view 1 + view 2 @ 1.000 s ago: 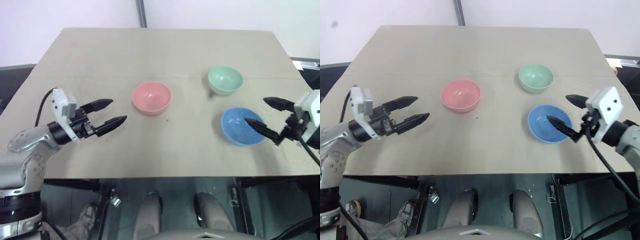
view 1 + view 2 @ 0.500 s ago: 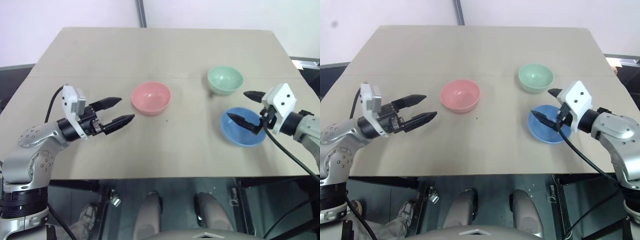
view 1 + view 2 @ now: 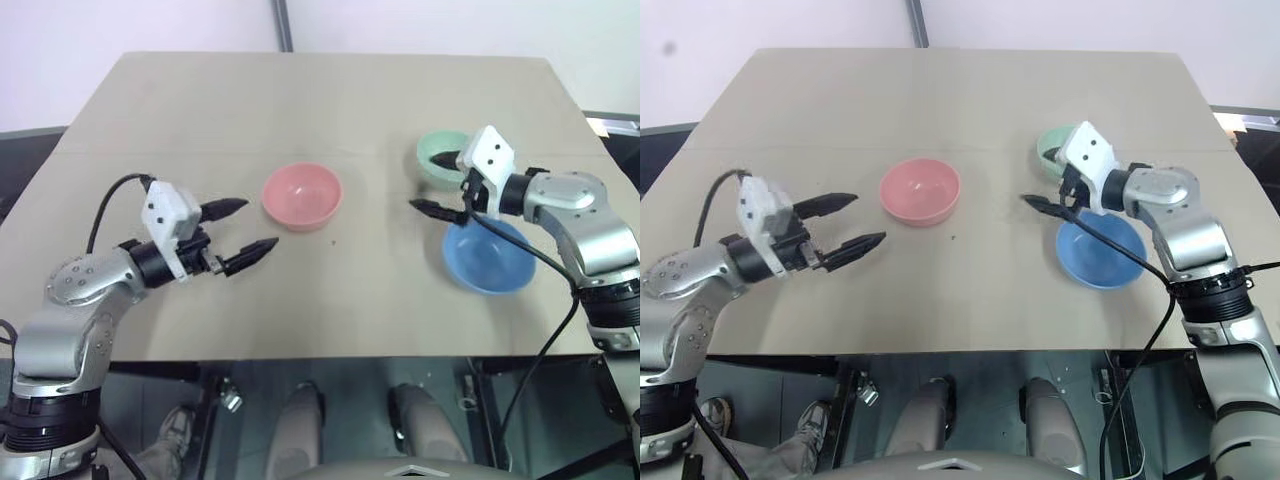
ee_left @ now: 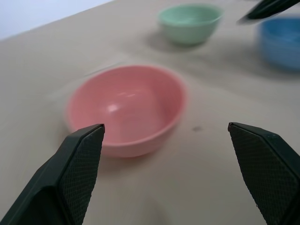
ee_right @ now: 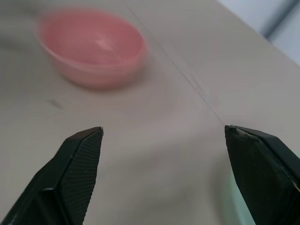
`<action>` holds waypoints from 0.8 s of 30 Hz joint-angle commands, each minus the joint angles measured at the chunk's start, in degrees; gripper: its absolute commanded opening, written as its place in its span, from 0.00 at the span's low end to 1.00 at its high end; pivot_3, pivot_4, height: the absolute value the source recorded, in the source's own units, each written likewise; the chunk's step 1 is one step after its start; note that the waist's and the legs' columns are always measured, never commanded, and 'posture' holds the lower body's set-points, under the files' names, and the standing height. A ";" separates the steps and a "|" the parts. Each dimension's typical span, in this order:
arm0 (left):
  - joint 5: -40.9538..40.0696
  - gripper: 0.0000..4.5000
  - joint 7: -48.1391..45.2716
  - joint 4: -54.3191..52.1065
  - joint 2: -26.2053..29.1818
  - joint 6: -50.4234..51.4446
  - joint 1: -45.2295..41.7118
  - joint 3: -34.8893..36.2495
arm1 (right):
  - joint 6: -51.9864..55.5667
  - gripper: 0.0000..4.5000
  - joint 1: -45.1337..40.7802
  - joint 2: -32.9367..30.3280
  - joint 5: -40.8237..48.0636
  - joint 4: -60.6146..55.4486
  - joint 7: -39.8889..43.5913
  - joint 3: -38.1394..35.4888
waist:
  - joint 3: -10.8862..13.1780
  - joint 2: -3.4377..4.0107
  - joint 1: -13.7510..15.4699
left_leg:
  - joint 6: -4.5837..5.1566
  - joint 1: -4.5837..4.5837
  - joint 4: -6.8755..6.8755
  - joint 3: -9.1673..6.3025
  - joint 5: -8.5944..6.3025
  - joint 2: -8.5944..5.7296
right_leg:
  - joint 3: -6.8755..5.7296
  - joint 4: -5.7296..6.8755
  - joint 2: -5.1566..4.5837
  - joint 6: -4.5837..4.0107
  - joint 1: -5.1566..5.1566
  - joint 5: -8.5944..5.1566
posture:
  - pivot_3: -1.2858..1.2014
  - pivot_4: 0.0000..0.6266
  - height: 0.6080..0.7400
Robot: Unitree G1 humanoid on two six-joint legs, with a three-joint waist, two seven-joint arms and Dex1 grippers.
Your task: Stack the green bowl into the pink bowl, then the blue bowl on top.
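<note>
The pink bowl (image 3: 302, 195) stands mid-table, empty. To its right, farther back, is the green bowl (image 3: 436, 160), partly covered by my right wrist. The blue bowl (image 3: 488, 257) sits nearer the front, right of centre. My left gripper (image 3: 258, 222) hovers open just left of the pink bowl, pointing at it; the left wrist view has the pink bowl (image 4: 124, 108) between its fingers (image 4: 79, 173). My right gripper (image 3: 426, 182) is open and empty, above the table at the green bowl's left side and over the blue bowl's far-left rim. It points left toward the pink bowl (image 5: 91, 47).
The beige table (image 3: 300, 100) carries just the three bowls. Its front edge runs close below the blue bowl and my left arm. Dark floor lies beyond the left and right edges, and a grey pole (image 3: 285, 25) rises behind the far edge.
My right gripper has swung left and away from me, from beside the blue bowl's right rim to the green bowl's left side. My left gripper has edged slightly right and rolled.
</note>
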 commanded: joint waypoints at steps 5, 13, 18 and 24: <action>16.07 0.99 -4.44 1.93 9.27 5.93 -23.08 -22.47 | 5.58 1.00 8.64 -4.89 9.39 -18.45 1.39 -7.50 | 0.03 0.07 0.74 | -0.01 -0.03 0.17 -0.01 0.01 -0.09 | -0.02 0.04 -0.02 0.02 0.02 0.01 | 0.52 0.24 1.00; 31.58 0.99 -13.16 17.35 3.56 5.36 -38.95 -42.38 | 9.63 1.00 17.10 -7.13 9.47 -30.01 -7.34 -13.13 | 0.04 0.08 -0.58 | 0.00 0.08 0.16 0.01 0.01 -0.03 | 0.03 0.07 0.07 0.03 0.11 -0.01 | 0.52 0.24 1.00; 34.72 0.57 -16.14 21.88 0.44 1.08 -40.92 -44.03 | 12.50 1.00 22.17 -7.66 9.82 -35.70 -11.93 -16.46 | 0.04 0.08 -0.73 | 0.00 0.02 0.12 0.01 0.01 -0.03 | 0.05 0.09 0.05 0.01 0.01 -0.01 | 0.52 0.24 1.00; 33.83 0.05 -22.02 22.02 -0.02 -2.25 -41.57 -42.56 | 14.24 1.00 25.38 -7.84 10.44 -38.80 -14.88 -18.84 | 0.03 0.08 -0.64 | 0.00 -0.12 0.22 0.00 0.01 -0.05 | 0.04 0.09 0.03 0.02 -0.04 0.00 | 0.52 0.24 1.00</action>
